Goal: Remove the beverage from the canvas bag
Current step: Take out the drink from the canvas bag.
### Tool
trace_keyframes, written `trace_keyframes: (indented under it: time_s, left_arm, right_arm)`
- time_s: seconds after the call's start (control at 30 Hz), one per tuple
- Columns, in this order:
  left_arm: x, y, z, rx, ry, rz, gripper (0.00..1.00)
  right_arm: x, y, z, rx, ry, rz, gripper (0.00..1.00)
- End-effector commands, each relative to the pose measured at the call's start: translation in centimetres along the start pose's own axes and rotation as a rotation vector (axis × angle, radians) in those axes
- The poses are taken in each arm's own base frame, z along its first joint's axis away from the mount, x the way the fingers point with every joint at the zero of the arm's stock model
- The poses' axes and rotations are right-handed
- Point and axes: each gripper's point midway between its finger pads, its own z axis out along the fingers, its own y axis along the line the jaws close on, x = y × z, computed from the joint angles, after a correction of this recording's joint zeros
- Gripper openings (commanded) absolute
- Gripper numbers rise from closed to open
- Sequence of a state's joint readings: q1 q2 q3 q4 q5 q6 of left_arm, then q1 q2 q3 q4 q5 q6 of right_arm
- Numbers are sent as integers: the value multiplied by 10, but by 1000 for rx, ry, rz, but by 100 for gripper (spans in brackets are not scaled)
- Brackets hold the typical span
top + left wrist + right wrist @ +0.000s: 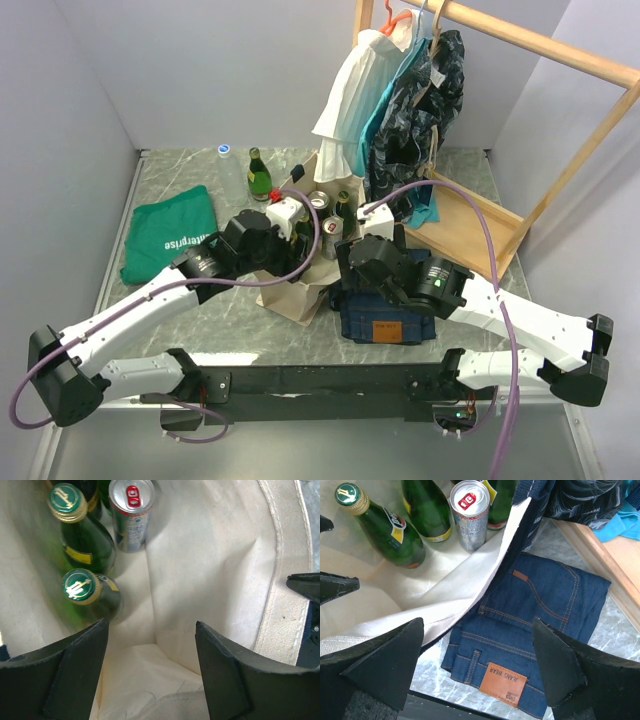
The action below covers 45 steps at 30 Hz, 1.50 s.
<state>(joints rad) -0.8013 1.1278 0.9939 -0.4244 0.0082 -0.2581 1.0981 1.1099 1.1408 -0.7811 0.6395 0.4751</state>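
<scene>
Hangs left pincer (151,625) released inside canvas bag (210,555), green bottle (80,586) just ahead-left. Holds right pincer (477,622) released above it, likely for bracing.

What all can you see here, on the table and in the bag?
bag: one, cream canvas, mid-table, open
bottles in bag: at least three, green glass, upright inside
cans: two, one silver with red tab, one darker, in the bag beside them
loose bottle: one, green, on the table behind the bag
plastic bottle: one, clear with blue cap, beside the loose bottle
cloth: one, green, table's left side
jeans: one pair, blue, folded right of the bag
rack: one, wooden, back right
hanging clothes: at least three, white, teal, black, on the rack
table: one, grey-green marbled
left gripper: one, black, open, inside the bag
right gripper: one, black, open, above bag rim and jeans
</scene>
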Motion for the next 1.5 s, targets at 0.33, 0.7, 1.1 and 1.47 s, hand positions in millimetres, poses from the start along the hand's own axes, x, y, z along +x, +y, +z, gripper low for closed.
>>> trace_keyframes:
  time_s: [0.33, 0.7, 1.1, 1.47]
  left_arm:
    - [-35, 28, -16, -202, -121, -88, 93]
    - [-51, 43, -11, -308, -166, -110, 98]
    - [-26, 39, 2, -279, -76, -116, 94]
    - [-14, 48, -7, -323, -49, -128, 94]
  right_arm:
    - [-9, 11, -7, -78, -34, 20, 94]
    - [0, 25, -4, -163, -15, -42, 94]
    - [14, 54, -2, -292, 47, -40, 94]
    - [27, 78, -3, -403, 112, -66, 92]
